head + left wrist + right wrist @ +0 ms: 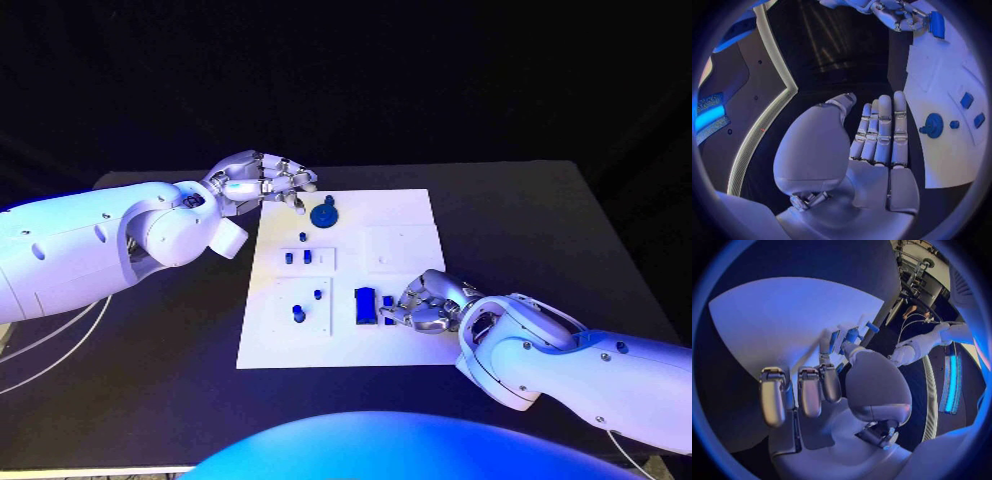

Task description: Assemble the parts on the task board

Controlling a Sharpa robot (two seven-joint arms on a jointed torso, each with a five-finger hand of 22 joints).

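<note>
The white task board [404, 345] lies mid-table. A round blue part [325, 213] sits near its far left corner, also seen as the round blue part [933, 125]. My left hand [267, 180] hovers just beyond that corner, its fingers [882, 130] stretched out and holding nothing. My right hand [421, 303] hovers over the board's near right area beside an upright blue block [366, 306]. Its thumb and a finger pinch a small blue part [834, 337]; the other fingers [811, 392] are curled in.
Small blue parts [300, 257] stand in a raised plate at the board's middle left, and others [299, 313] nearer me. A blank white square [392, 248] lies on the board's right half. Black table [577, 240] surrounds the board.
</note>
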